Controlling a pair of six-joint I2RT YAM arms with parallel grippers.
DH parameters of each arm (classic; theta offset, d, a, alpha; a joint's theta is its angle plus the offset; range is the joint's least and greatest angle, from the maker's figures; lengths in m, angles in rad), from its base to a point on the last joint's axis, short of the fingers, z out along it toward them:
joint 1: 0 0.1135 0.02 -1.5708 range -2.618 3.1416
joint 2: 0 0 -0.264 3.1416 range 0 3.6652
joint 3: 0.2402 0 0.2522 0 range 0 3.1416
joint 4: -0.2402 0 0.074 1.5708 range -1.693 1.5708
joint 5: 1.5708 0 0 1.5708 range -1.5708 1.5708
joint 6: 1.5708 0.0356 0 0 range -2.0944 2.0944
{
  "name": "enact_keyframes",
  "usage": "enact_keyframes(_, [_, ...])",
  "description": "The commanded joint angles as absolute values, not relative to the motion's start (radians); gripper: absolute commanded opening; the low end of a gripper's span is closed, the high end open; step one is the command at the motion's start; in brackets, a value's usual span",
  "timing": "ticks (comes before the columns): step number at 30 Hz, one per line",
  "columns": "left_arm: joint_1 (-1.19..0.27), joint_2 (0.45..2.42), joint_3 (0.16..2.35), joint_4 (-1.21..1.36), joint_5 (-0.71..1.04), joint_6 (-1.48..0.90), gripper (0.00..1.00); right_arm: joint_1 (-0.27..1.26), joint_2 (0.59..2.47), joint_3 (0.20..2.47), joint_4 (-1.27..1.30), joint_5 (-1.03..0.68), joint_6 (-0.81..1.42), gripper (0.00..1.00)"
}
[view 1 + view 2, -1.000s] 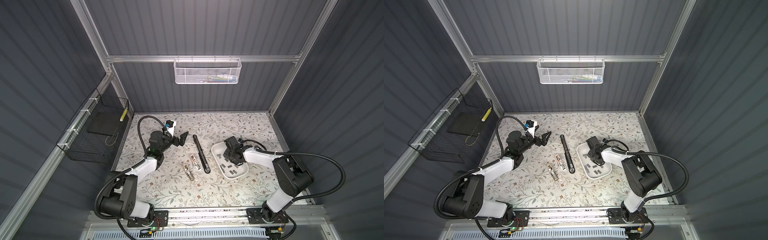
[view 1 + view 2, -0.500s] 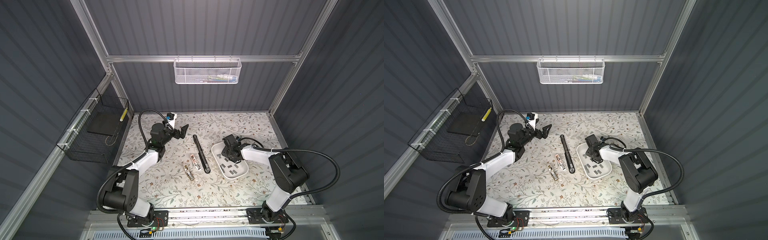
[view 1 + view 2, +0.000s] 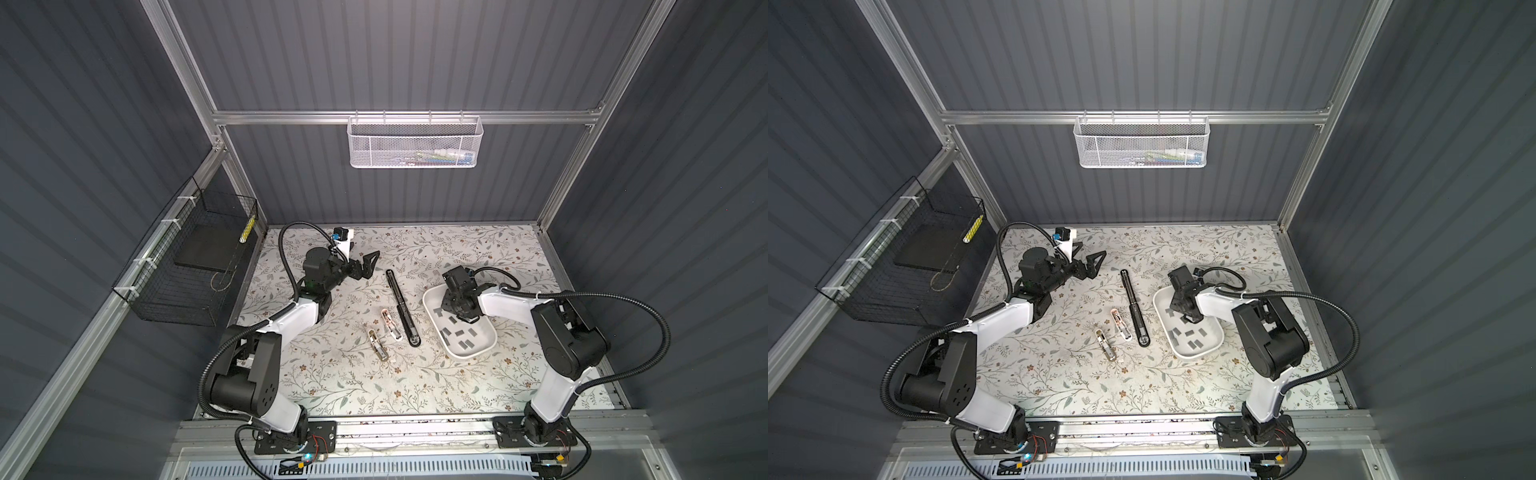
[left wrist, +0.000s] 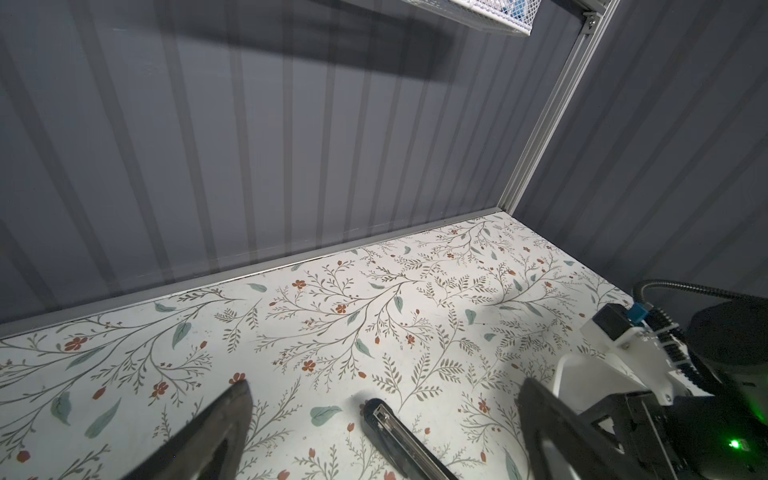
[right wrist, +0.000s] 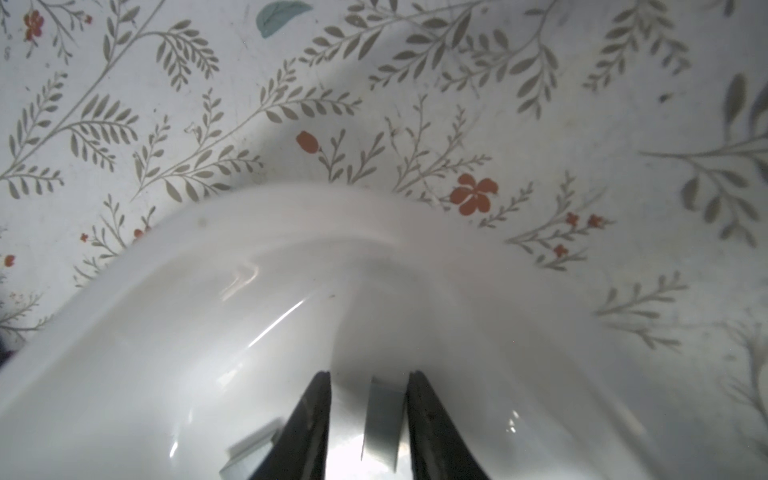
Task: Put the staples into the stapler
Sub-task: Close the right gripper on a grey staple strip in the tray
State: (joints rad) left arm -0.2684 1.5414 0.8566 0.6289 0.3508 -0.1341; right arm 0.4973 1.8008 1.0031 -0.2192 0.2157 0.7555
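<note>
Reaching into white tray (image 5: 291, 208), right gripper (image 5: 369, 376) narrow, staple strip (image 5: 382, 419) between its fingers, touching one, left gripper (image 4: 383, 385) spread wide, stapler (image 4: 399, 436) near its tips

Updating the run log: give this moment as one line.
step: staple pickup | left jaws: open, near stapler | right jaws: open, straddling staple strip in tray

No text, label, brand, number or sign can be read anywhere; the colourful items (image 3: 441, 157) inside the white wire-mesh wall basket (image 3: 374, 145) are too small to make out.
</note>
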Motion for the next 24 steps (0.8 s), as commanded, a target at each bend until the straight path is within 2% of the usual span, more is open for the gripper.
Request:
enact_keyframes(1, [-0.264,1.527,0.863,0.633,0.366,-0.156,1.0,0.503,1.838,1.021,-0.29,0.246,0.667,0.34])
enact_keyframes(7, [-0.264,1.548,0.908,0.558,0.362,-0.156,1.0,0.513,1.855,1.053,-0.342,0.299,0.612,0.33])
enact_keyframes(15, [-0.264,1.582,0.921,0.564,0.375,-0.152,1.0,0.53,1.879,1.065,-0.362,0.295,0.623,0.24])
enact_keyframes(20, [-0.263,1.592,0.918,0.577,0.376,-0.152,1.0,0.541,1.876,1.057,-0.369,0.294,0.635,0.24])
enact_keyframes(24, [-0.264,1.586,0.917,0.573,0.373,-0.153,1.0,0.549,1.864,1.053,-0.38,0.303,0.64,0.3])
